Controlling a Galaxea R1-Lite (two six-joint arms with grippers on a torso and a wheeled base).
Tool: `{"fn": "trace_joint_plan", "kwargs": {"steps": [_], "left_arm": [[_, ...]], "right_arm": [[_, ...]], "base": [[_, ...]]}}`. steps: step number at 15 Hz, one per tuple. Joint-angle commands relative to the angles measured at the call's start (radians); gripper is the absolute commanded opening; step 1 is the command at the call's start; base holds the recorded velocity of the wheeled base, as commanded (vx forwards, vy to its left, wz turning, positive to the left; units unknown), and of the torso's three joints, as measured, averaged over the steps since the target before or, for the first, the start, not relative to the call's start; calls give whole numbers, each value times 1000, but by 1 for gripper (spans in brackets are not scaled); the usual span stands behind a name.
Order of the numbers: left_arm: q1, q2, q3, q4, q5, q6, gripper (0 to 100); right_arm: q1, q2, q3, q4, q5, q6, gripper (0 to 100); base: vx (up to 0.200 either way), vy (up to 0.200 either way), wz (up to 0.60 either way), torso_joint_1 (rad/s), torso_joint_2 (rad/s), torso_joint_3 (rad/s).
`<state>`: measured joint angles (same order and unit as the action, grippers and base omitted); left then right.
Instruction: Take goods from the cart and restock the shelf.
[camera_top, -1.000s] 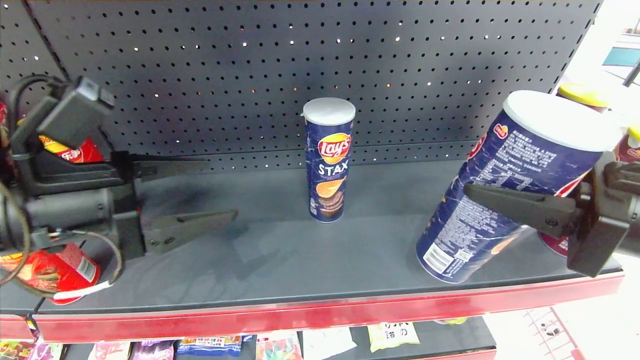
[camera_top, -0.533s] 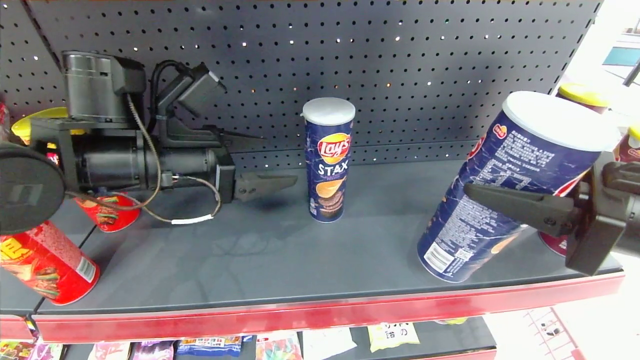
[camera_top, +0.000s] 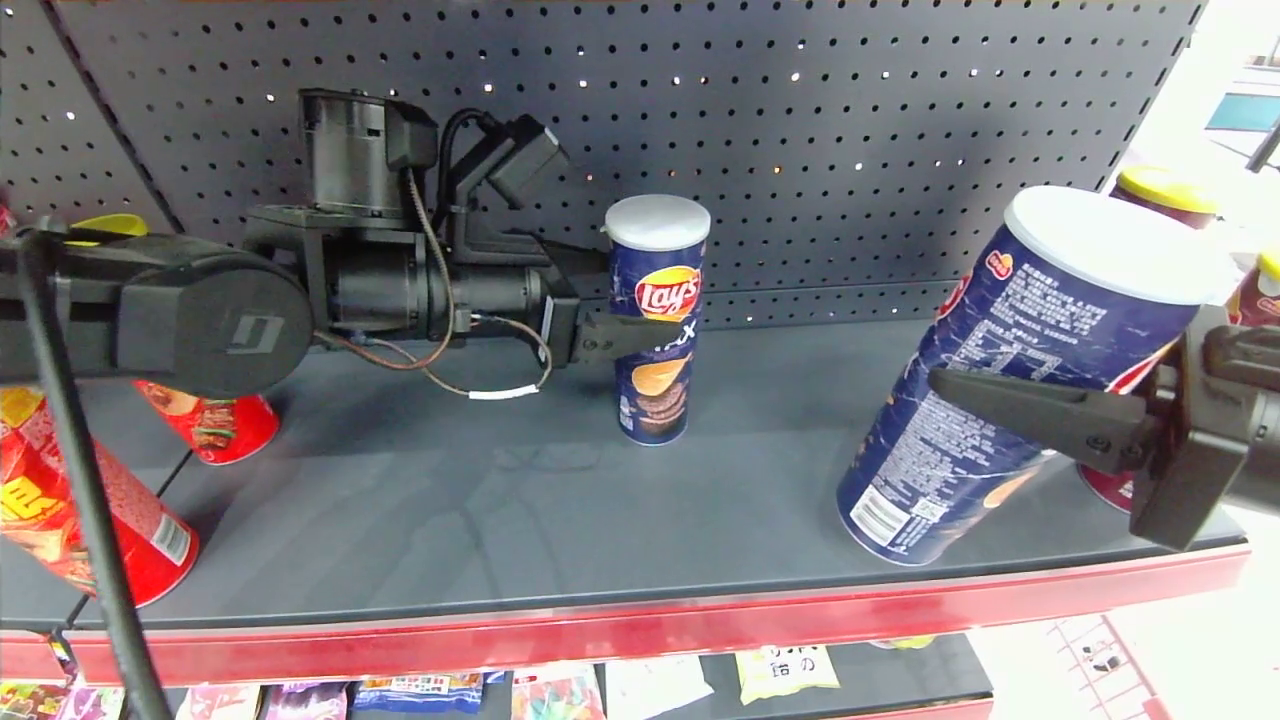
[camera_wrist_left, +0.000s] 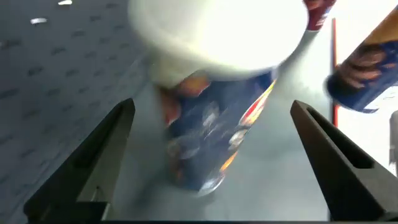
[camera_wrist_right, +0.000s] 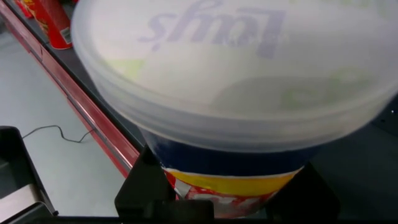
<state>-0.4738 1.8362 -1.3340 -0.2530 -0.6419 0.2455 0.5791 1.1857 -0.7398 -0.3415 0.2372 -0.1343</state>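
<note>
Red canisters (camera_top: 90, 520) stand and lean at the left end of the grey shelf (camera_top: 450, 520), in front of the perforated pegboard (camera_top: 800, 150). To their right, the left gripper (camera_top: 625, 295) reaches in level with the shelf. Its jaws are spread wide, one on each side of the standing blue canister (camera_top: 655, 320), with a clear gap on both sides in the left wrist view. This canister is upright near the middle of the shelf, well apart from its neighbours.

Further right, the tilted blue canister (camera_top: 1000, 300) leans with its white lid away from the pegboard and its base near the shelf's red front lip. Whether the base rests on the shelf cannot be told. The right gripper (camera_top: 1040, 405) is clamped across its mid-body. Yellow-lidded canisters (camera_top: 1165, 190) stand behind it at the right end.

Handling, as a judgement: each blue canister looks like a light, stiff paperboard tube with a glossy wrap, so it is likely to slip under a weak pinch and to dent under a hard one. Being tall and narrow, it should topple easily if nudged near the lid. The soundest hold appears to be across the middle of the wall, below the snap-on lid. The contents are probably brittle, so a gentle set-down is advisable.
</note>
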Motion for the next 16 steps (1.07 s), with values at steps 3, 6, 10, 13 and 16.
{"fn": "trace_joint_plan", "kwargs": {"steps": [3, 6, 10, 13, 16], "left_arm": [[-17, 49, -43, 0, 2, -5, 100], [-19, 81, -82, 0, 11, -5, 100], [-25, 123, -131, -2, 34, -5, 0], [-51, 127, -128, 0, 30, -25, 0], [-65, 121, -120, 0, 24, -45, 0]], "right_arm": [[-5, 2, 0, -1, 2, 1, 0], [-5, 3, 0, -1, 2, 1, 0], [-7, 5, 2, -1, 2, 1, 0], [-7, 6, 2, -1, 2, 1, 0], [-7, 8, 3, -1, 2, 2, 0]], "base": [[0, 0, 0, 0, 0, 0], [0, 0, 0, 0, 0, 0], [0, 0, 0, 0, 0, 0], [0, 0, 0, 0, 0, 0], [0, 0, 0, 0, 0, 0]]}}
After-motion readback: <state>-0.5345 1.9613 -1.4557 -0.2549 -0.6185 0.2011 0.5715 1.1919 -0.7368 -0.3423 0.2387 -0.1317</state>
